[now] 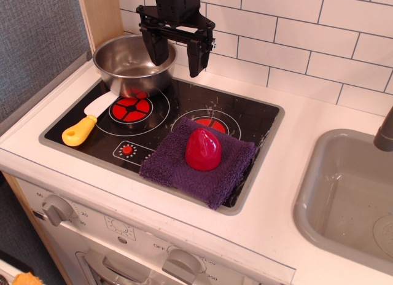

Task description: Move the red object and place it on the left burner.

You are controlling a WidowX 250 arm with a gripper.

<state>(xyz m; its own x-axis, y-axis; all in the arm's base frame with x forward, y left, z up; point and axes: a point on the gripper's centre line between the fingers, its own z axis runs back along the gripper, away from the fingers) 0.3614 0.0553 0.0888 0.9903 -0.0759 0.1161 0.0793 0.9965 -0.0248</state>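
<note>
Left edge of the cooktop (258, 122): a yellow-handled spatula (86, 122) lies flat on the black glass, its white blade pointing toward the left burner (132, 109).

Left burner: the ring of red wedges is partly exposed. A steel pot (130, 62) stands at the back of it and covers its rear portion; the front portion is bare. I judge the bare area narrow for a placement, with pot and spatula both close by.

At the pot's right edge: my fingers (177, 51) hang in the air, spread apart, holding nothing. They are well apart from the target item.

Centre right: a purple cloth (178, 171) lies over the front of the right burner (212, 124) and reaches the cooktop's front rim. The red object (203, 149) stands upright on the middle of this cloth, pointed top up, broad base down.

Handling assessment, red object: it looks like hollow glossy plastic, so I expect it to be light and stiff, and not fragile. The surface is smooth and the sides taper upward, so I expect a grip near the tip to slide off. I would take hold low, across the widest part of the dome just above the base, descending from straight overhead. Risk noted: the soft cloth may snag on my fingers or be pinched with the item.

The white desk (295, 193) carries nothing relevant. A grey sink (319, 174) lies at the far right.
</note>
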